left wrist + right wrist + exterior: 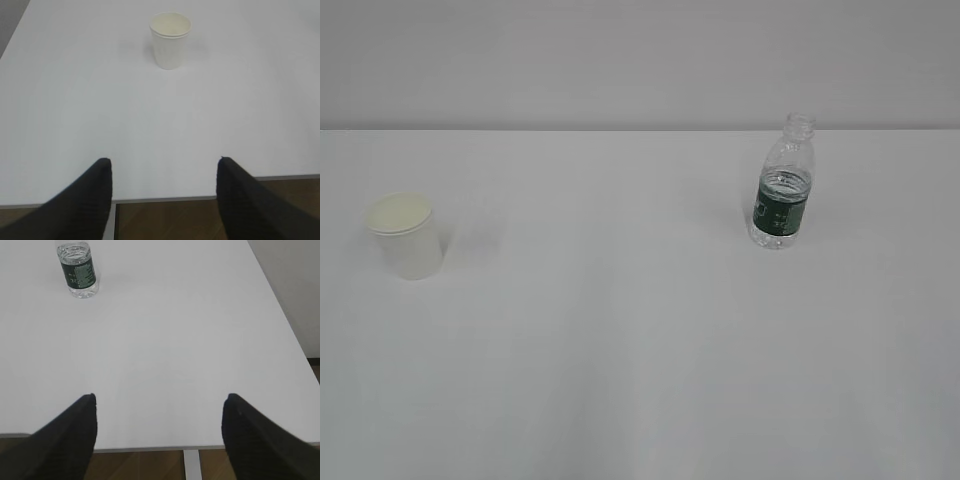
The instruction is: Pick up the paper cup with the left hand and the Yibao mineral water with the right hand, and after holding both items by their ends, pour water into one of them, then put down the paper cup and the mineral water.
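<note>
Paper cup stands upright near the left edge of the white tabletop in the exterior view; the Yibao mineral water stands upright, uncapped, well apart toward the far right. Neither arm shows here.

Left wrist view: the left hand hangs over the near edge, jaws spread wide and empty, the cup far ahead.

Right wrist view: the right hand likewise gapes empty over the near edge, the bottle toward the far left.
</note>
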